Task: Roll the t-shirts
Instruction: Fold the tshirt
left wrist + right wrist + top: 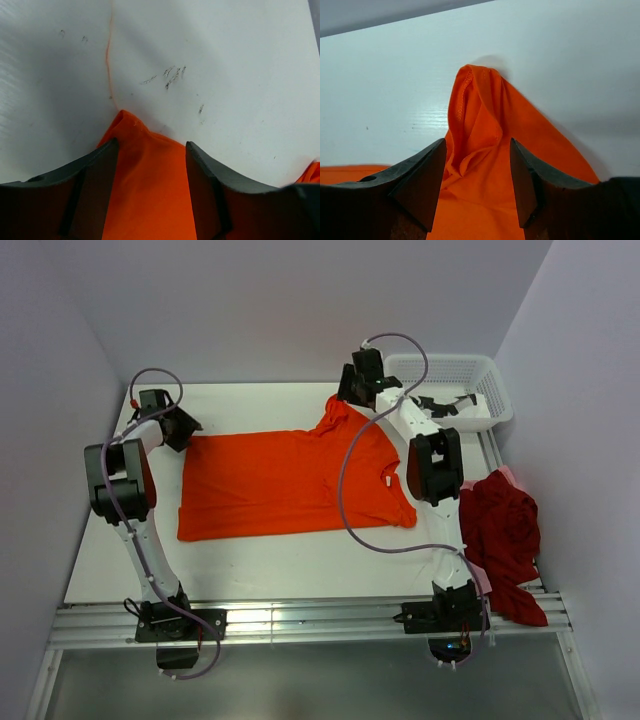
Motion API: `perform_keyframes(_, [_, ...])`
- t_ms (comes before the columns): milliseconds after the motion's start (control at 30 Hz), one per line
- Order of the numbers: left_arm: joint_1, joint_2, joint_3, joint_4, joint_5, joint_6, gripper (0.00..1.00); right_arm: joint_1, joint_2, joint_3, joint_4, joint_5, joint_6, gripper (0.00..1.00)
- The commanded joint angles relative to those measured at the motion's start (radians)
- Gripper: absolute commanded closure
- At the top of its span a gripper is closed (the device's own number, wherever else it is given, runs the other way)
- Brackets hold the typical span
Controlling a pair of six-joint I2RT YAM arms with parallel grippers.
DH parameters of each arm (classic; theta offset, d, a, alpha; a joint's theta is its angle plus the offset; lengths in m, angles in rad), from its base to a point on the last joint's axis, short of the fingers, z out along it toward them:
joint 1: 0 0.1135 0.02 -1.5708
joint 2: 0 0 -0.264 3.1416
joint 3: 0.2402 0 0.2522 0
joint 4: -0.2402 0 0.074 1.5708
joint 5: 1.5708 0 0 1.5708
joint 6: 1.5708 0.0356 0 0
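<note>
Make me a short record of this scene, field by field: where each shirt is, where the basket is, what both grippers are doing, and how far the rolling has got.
orange t-shirt: spread flat on the table, collar end to the right
dark red shirt: crumpled heap at the table's right edge
pale pink shirt: mostly hidden under the dark red heap
basket: white mesh, far right corner
left gripper: jaws apart, astride the orange shirt's far left corner
right gripper: jaws apart, astride a bunched-up sleeve
rolling: not yet begun
</note>
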Motion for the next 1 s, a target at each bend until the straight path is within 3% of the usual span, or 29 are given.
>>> perform_keyframes(0, [-0.003,0.014,0.064,-0.014,0.020,0.007,0.39,-0.004,0.005,0.009,0.066,0.004,-0.023,0.39])
perform_keyframes(433, [0.021,0.093,0.168,-0.112,0.029,0.014,0.50,-0.004,0.069,0.010,0.182,-0.065,-0.065,0.40])
perform_keyframes(633, [0.026,0.055,0.141,-0.126,0.026,0.030,0.50,-0.027,0.160,0.170,0.070,-0.119,0.007,0.39])
perform_keyframes(967, [0.047,0.034,0.144,-0.162,0.020,0.062,0.56,-0.084,0.206,0.150,0.103,-0.231,0.182,0.44])
